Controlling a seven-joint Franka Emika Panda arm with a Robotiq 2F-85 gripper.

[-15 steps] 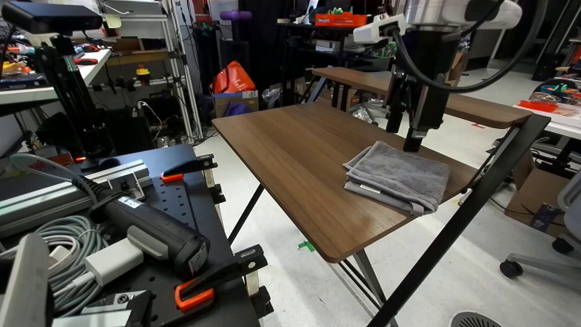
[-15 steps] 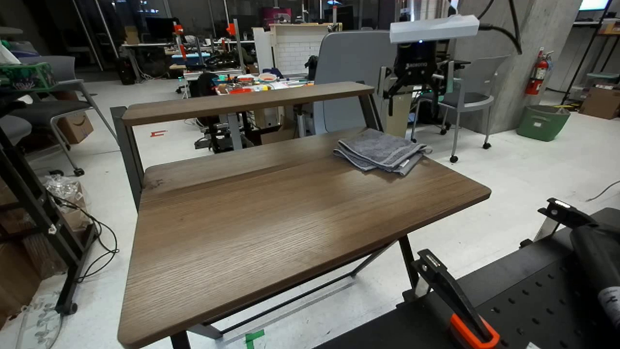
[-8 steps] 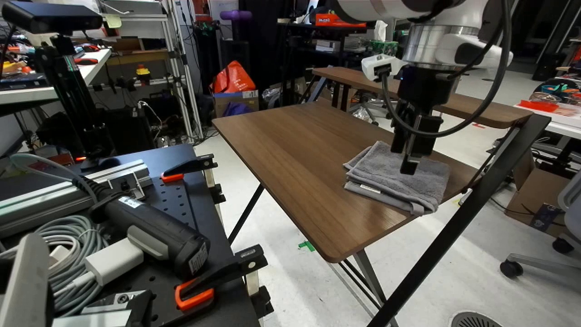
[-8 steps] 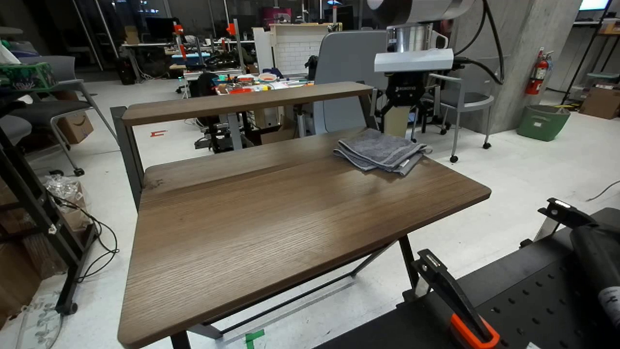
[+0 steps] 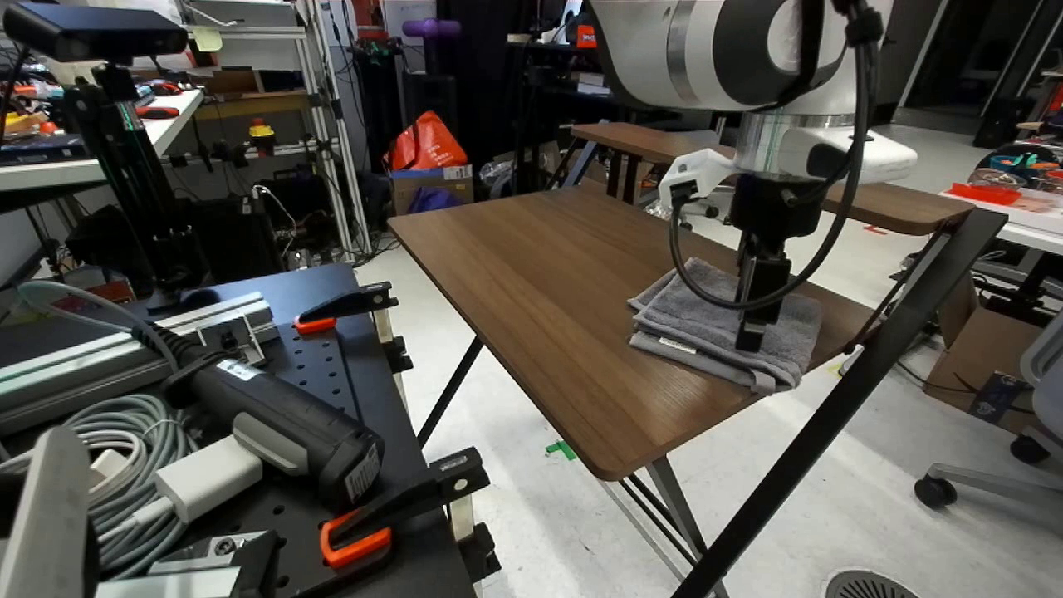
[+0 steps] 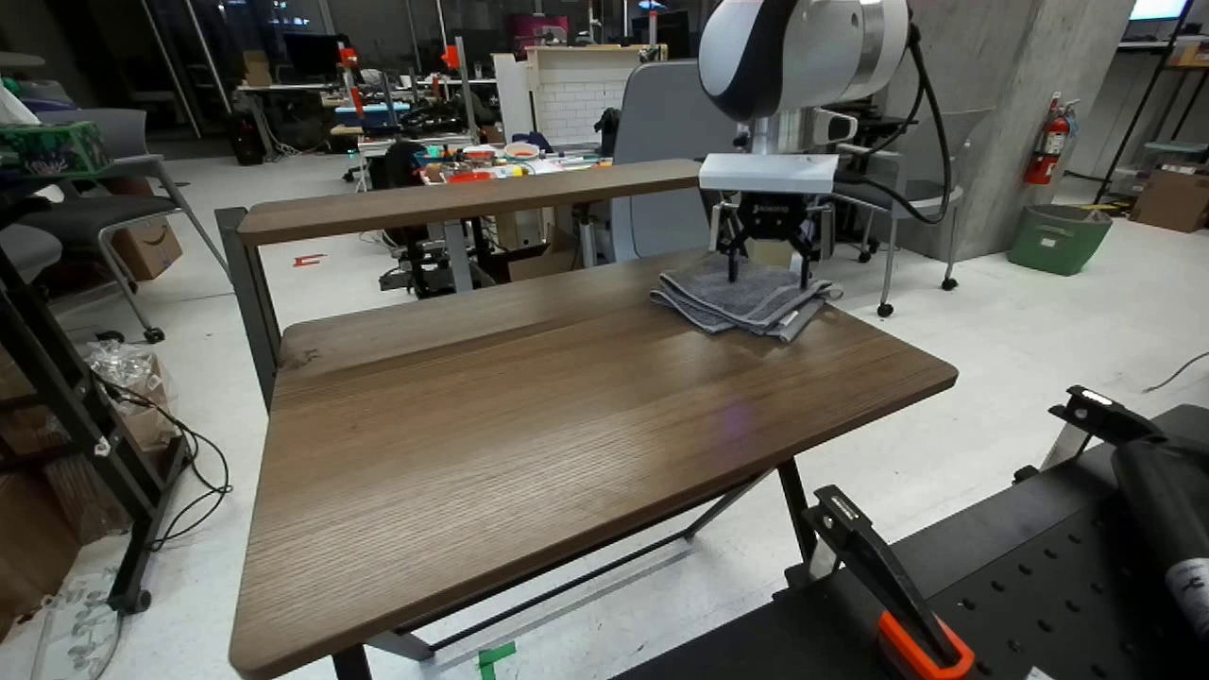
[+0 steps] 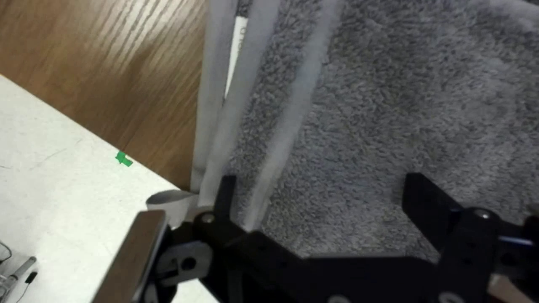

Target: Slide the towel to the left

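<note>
The towel is a folded grey cloth lying flat near one end of the brown tabletop, seen in both exterior views (image 5: 698, 328) (image 6: 732, 300). In the wrist view the towel (image 7: 358, 105) fills most of the picture, with pale bands and a white label at its layered edge. My gripper (image 6: 769, 278) points straight down over the towel, fingers wide apart and nothing between them. In the wrist view my gripper (image 7: 321, 176) has one finger near the banded edge and the other over the fluffy middle. The tips are at or just above the cloth; I cannot tell whether they touch.
The brown tabletop (image 6: 491, 406) extends away from the towel. A raised shelf (image 6: 472, 201) runs along its back, with a slanted black leg (image 5: 839, 399) beside the towel. A black bench (image 5: 332, 365) with clamps and cables stands apart. The towel lies close to the table's edge.
My gripper has come down from well above the table to the towel's surface, moving toward the shelf's middle in an exterior view. The fingers stay open. The towel has not moved.
</note>
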